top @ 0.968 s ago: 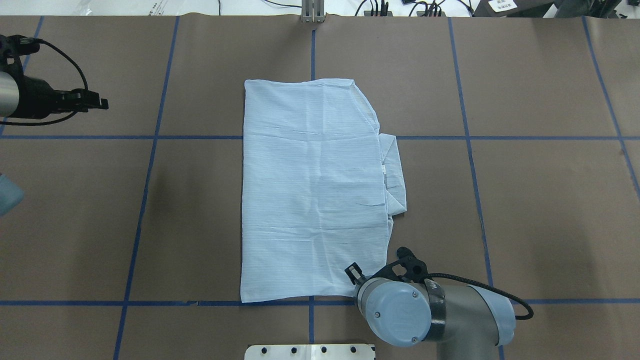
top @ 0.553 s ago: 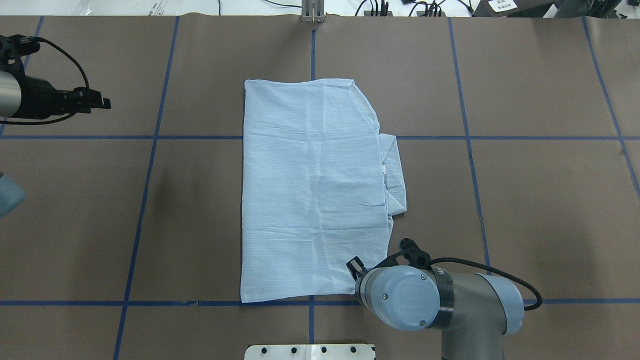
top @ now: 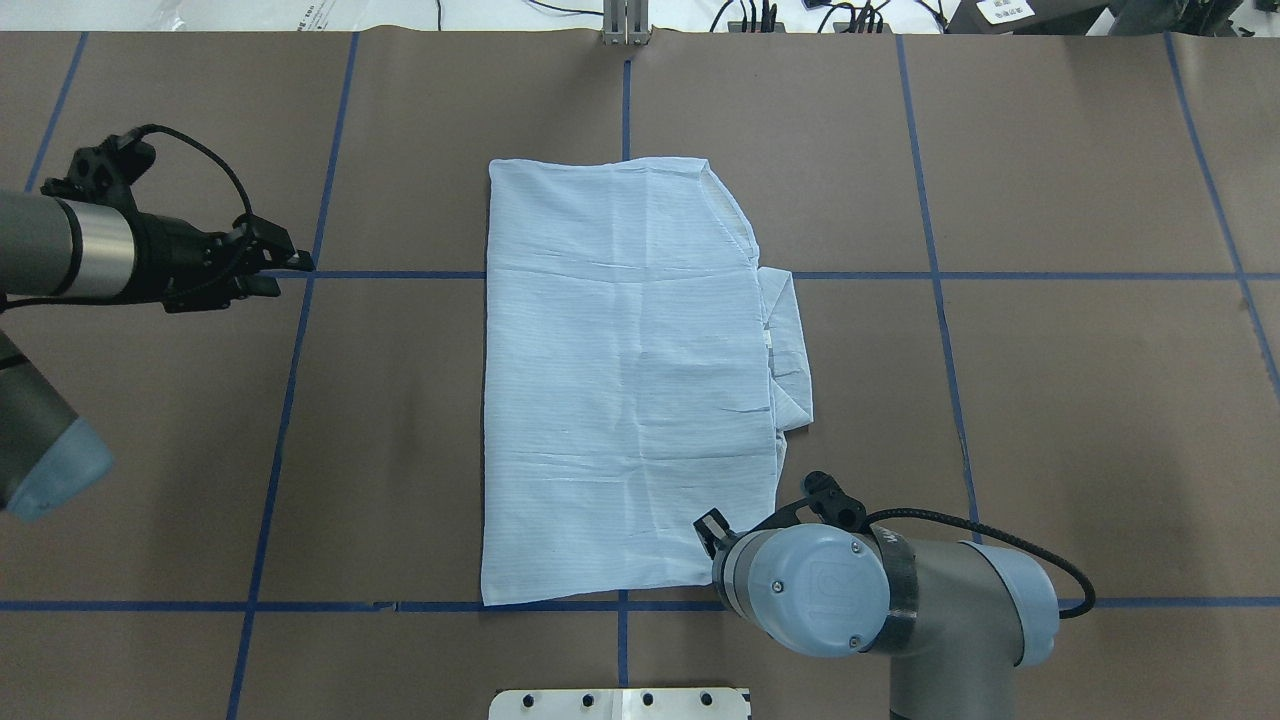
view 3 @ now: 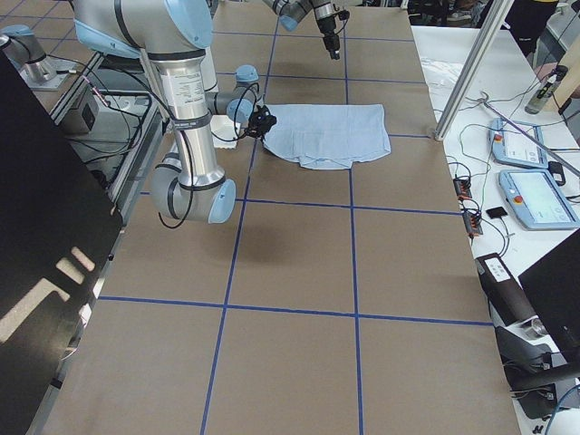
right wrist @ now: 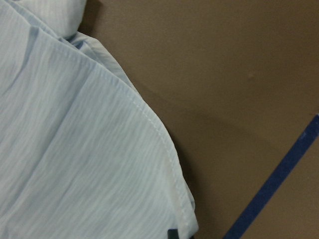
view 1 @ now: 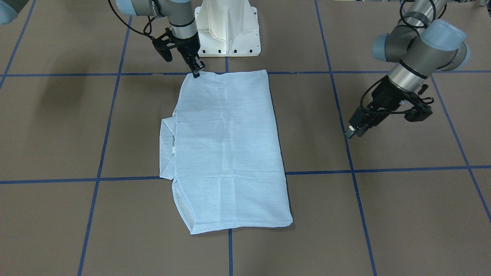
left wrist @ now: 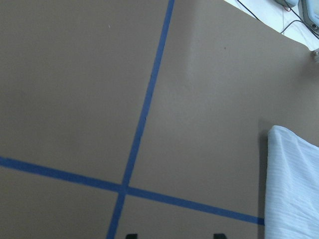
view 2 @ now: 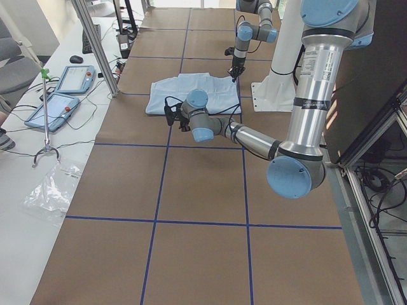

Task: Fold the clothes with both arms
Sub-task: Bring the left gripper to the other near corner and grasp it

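The pale-blue shirt (top: pixel 630 380) lies flat mid-table, folded into a long rectangle, with its collar (top: pixel 790 350) sticking out on the right side. It also shows in the front view (view 1: pixel 226 145). My right gripper (top: pixel 708 528) is at table level on the shirt's near right corner (view 1: pixel 196 73). In the right wrist view its fingertips meet over that corner of the shirt (right wrist: pixel 75 149), shut on it. My left gripper (top: pixel 290 272) is open and empty above bare table, well left of the shirt (view 1: pixel 350 132). The left wrist view shows only the shirt's edge (left wrist: pixel 294 189).
The table is covered in brown paper with a grid of blue tape (top: pixel 300 275). The white pedestal base (view 1: pixel 228 27) stands at the near edge. An aluminium post (top: pixel 625 25) rises at the far edge. Tablets (view 2: pixel 73 79) and cables lie on the side bench.
My left arm has swung right and nearer, bringing its gripper closer to the shirt. The right arm's elbow has shifted right while its gripper stayed at the corner. The shirt has not moved.
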Robot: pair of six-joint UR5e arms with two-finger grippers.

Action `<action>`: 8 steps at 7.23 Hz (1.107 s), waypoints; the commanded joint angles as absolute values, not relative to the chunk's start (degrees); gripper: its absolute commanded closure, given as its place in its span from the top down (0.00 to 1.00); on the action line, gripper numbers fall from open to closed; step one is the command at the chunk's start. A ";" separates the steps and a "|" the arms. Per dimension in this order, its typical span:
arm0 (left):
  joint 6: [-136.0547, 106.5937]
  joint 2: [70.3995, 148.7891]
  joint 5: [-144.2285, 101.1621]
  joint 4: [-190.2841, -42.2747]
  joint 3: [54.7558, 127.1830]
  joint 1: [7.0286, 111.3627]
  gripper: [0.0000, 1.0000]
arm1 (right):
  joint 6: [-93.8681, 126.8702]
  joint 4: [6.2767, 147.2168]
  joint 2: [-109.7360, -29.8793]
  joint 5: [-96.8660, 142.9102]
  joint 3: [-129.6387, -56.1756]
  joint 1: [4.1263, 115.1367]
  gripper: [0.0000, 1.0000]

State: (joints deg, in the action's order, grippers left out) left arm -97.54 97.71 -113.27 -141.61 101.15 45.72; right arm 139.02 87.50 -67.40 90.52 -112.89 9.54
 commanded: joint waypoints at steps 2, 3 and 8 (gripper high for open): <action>-123.51 92.47 -98.75 -141.24 111.44 24.93 0.60 | 138.96 87.54 -68.03 90.70 -114.08 9.84 0.00; -129.23 92.29 -91.91 -140.81 111.79 17.83 0.60 | 138.96 87.54 -68.03 90.70 -114.26 9.93 0.00; -135.79 100.55 -86.75 -124.01 112.42 7.12 0.59 | 138.87 87.54 -68.03 90.79 -114.70 9.84 0.00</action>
